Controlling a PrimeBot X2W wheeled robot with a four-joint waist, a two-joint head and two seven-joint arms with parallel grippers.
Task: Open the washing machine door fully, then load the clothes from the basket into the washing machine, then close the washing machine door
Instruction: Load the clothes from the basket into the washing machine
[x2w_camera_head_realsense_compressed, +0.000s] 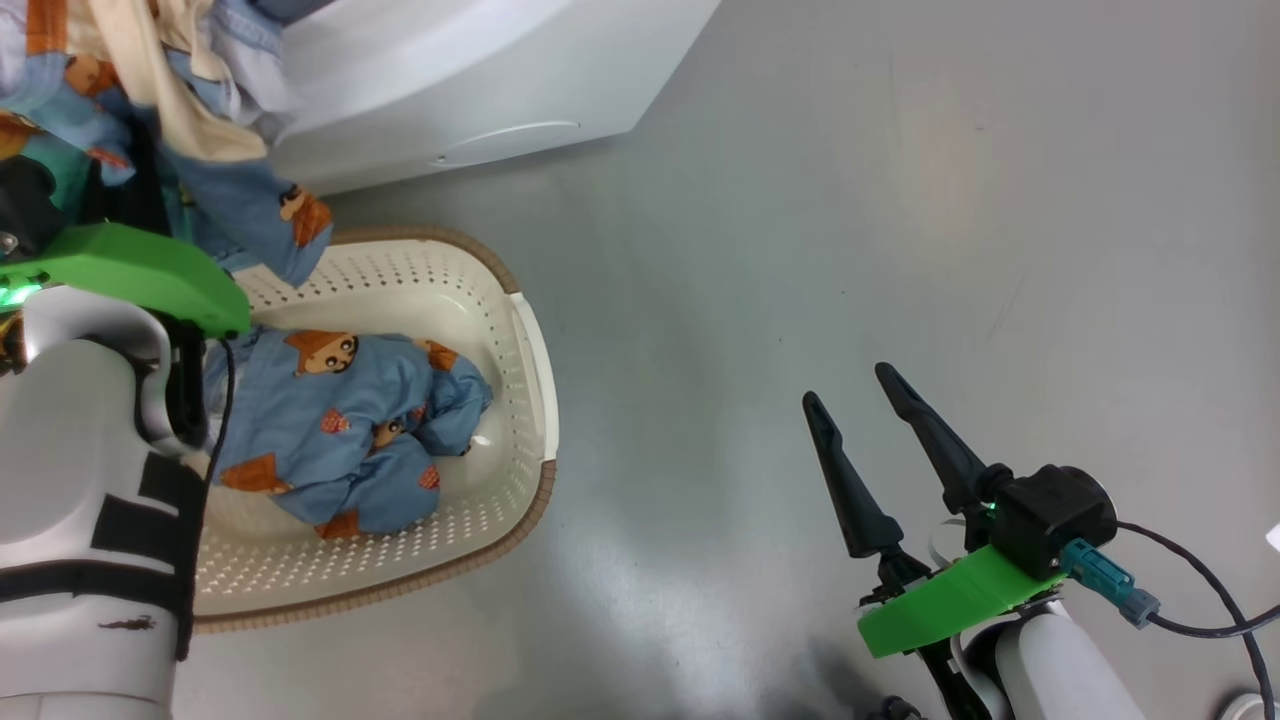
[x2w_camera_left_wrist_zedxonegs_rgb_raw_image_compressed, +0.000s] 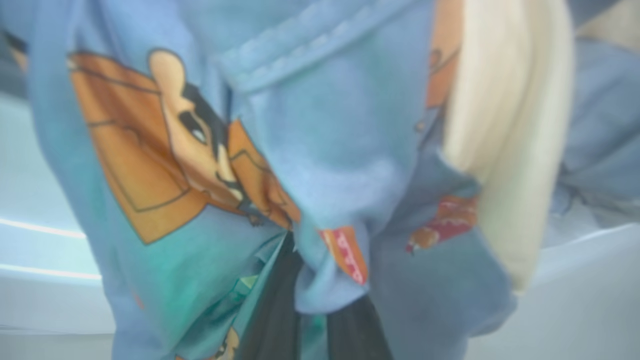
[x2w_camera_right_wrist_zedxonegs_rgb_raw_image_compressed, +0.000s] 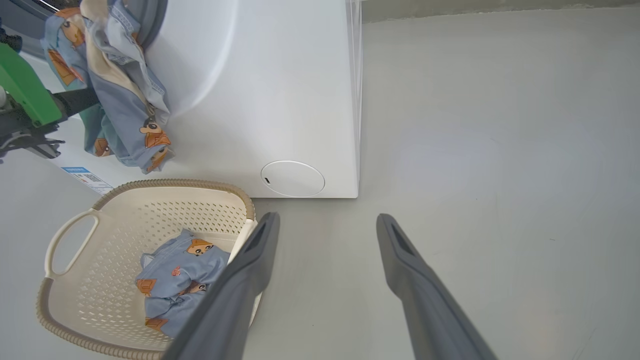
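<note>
Blue cartoon-print cloth with a cream piece folded in, the bundle (x2w_camera_head_realsense_compressed: 240, 190), hangs against the upper front of the washer (x2w_camera_right_wrist_zedxonegs_rgb_raw_image_compressed: 280, 90). Its tail ends just above the rim of the basket (x2w_camera_head_realsense_compressed: 535, 380), which sits on the floor close before the washer's lower front. Left gripper (x2w_camera_left_wrist_zedxonegs_rgb_raw_image_compressed: 320, 285) is clenched on the bundle: the left wrist view has cloth pinched between the two dark fingers, the rest draping over them. Right gripper (x2w_camera_head_realsense_compressed: 848, 385) is spread wide with nothing in it, over bare floor (x2w_camera_head_realsense_compressed: 900, 200) well off to the washer's right. Step in hand, by my reading: loading, mid-carry toward the drum. The next move calls for pushing the bundle deep into the washer's mouth before letting go, since the long tail could slide back out. One blue garment (x2w_camera_head_realsense_compressed: 340, 430) lies in the basket, so another pick looks due before the door is shut. Right wrist view gives the washer's front, with the round flap (x2w_camera_right_wrist_zedxonegs_rgb_raw_image_compressed: 292, 178) low down, the blue sticker (x2w_camera_right_wrist_zedxonegs_rgb_raw_image_compressed: 85, 176) and the tail's drop. Left wrist view, blurred, gives the pinch itself. Head view gives the basket's contents from above.
</note>
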